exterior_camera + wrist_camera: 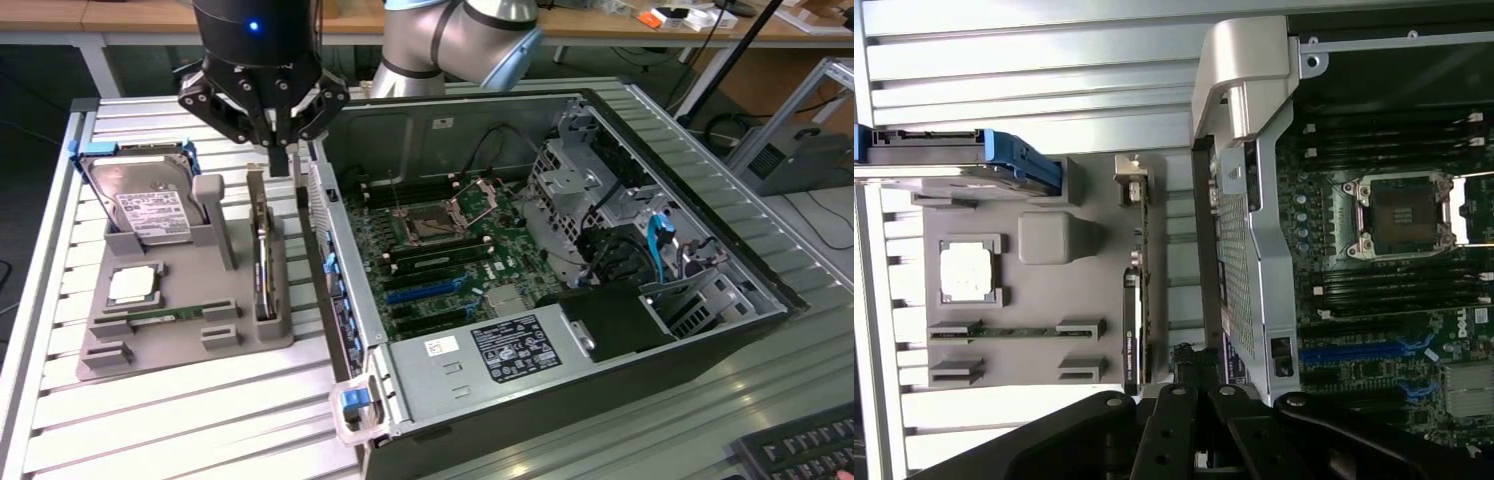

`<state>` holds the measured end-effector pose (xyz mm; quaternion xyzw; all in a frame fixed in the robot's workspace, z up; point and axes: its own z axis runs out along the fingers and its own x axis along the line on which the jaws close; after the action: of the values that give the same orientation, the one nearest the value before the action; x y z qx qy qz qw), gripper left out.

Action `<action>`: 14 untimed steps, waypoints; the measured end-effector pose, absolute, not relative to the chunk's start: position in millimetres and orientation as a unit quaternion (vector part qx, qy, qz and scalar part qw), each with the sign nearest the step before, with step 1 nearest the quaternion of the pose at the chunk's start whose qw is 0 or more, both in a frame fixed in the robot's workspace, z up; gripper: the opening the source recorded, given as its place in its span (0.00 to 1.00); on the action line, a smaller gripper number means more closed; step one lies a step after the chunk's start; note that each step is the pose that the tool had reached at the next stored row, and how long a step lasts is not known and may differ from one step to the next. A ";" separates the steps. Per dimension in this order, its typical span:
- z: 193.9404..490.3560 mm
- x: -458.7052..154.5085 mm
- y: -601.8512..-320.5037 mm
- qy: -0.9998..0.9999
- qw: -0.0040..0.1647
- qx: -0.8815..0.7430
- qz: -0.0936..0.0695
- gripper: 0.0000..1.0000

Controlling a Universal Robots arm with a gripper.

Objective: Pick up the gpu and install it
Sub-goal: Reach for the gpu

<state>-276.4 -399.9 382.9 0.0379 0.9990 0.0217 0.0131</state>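
The gpu (263, 252) is a thin dark card standing on edge in a slot of the grey holder tray (174, 350), just outside the open computer case (534, 250). In the wrist view the gpu (1133, 310) appears edge-on, its silvery bracket end farthest from the fingers. My gripper (278, 165) hangs well above and to the right of the card, fingers together, with nothing between them. Its black fingers (1172, 420) meet near the card's end in the wrist view. The motherboard (441, 250) lies exposed inside the case, with blue slots (427, 290).
On the tray are a silver hard drive (154, 205) in a blue frame, a CPU (134, 285) and a green RAM stick (167, 315). The case's side wall (327, 250) rises right beside the card. A keyboard (801, 450) sits at the exterior view's lower right.
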 end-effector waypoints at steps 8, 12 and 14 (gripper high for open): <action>382.7 -283.9 -399.9 0.999 0.013 0.038 0.022 0.10; 382.6 -288.8 -399.9 0.999 0.013 0.038 0.022 0.10; 382.5 -290.9 -399.9 0.999 0.013 0.038 0.022 0.10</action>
<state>-290.9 -399.9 382.5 0.0379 0.9990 0.0217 0.0131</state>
